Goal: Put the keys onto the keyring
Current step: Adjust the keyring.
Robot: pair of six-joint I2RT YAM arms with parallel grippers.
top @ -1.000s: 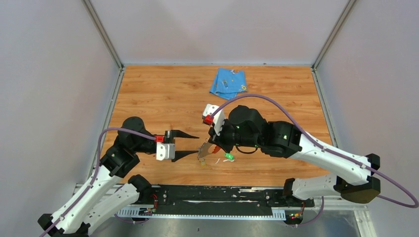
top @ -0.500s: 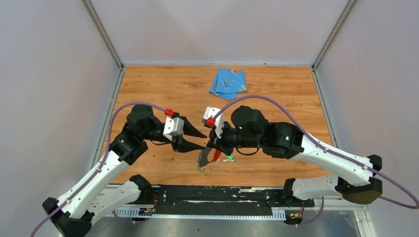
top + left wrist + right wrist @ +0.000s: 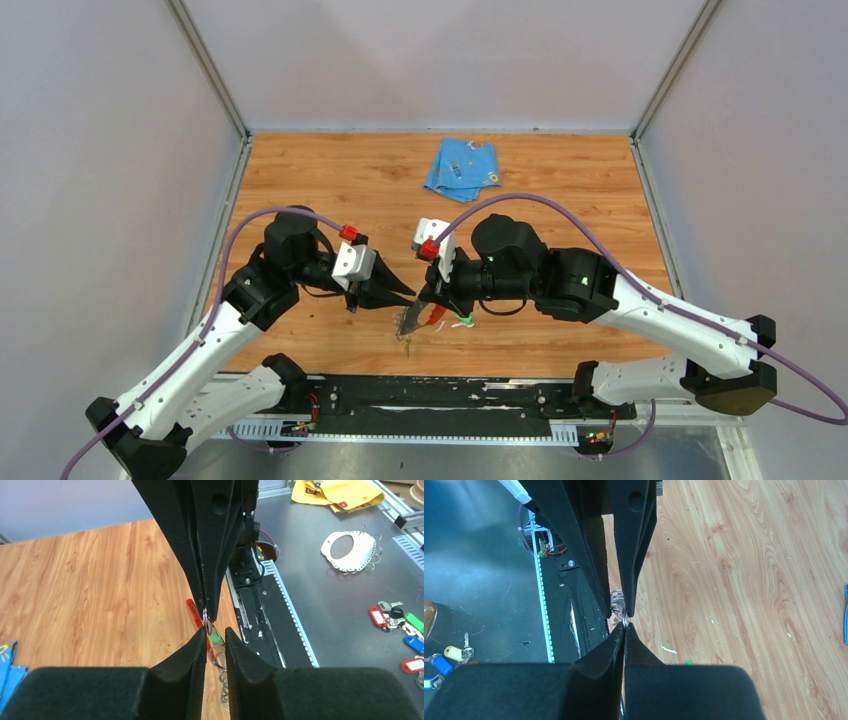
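**Left arm's approach to the held keyring.** Over the last second the left tool point(image 3: 408, 293) had swung in from the near left, its opening narrowing. Its tips came to stand just beside the keyring point(image 3: 408, 324), which the right tool point(image 3: 422, 306) held clenched over the wooden surface point(image 3: 320, 190). In the left wrist view the left fingers point(image 3: 192, 662) were narrowly parted and clamped nothing. A wire loop point(image 3: 218, 656) and the green key point(image 3: 216, 639) showed in the gap between them. From above, the green key lay on the surface just beside the right tool. Judged: the arms had met to pass the keyring from right to left, and the green key was not yet on.
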